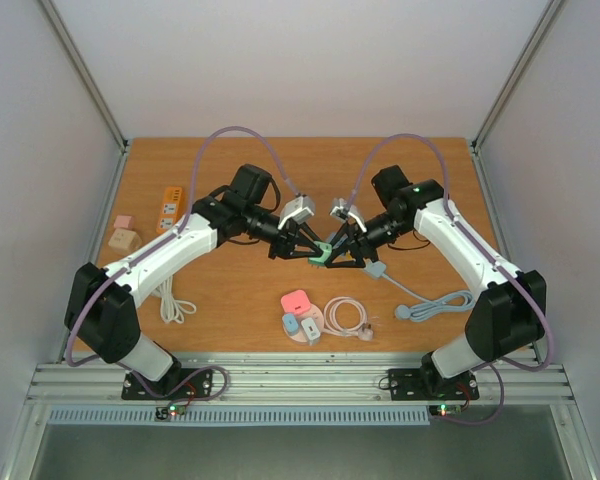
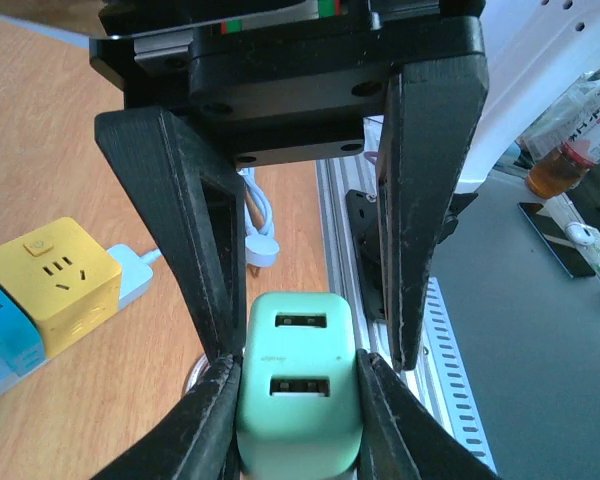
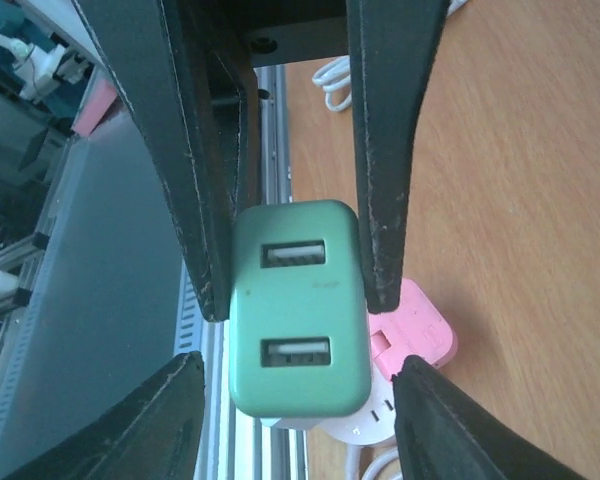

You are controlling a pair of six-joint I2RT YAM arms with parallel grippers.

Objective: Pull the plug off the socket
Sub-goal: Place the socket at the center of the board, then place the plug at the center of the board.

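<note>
plug [image 1: 322, 256]: green two-port USB charger, up off the table [image 1: 230, 290] pretty much dead centre, ports facing up, sitting between both sets of fingertips

right gripper [image 3: 298, 300]: still closing around it, fingers [image 2: 208, 430] not yet tight against both long sides

left gripper [image 2: 315, 355]: comes in from the opposite end and straddles the plug, and it's closed on the plug. Its fingers [image 3: 170, 420] press against it on each side, so a real hold

underside: hidden, can't tell if anything's on the prongs

yellow socket cube [image 2: 65, 285]: down on the wood, well apart from the plug
</note>
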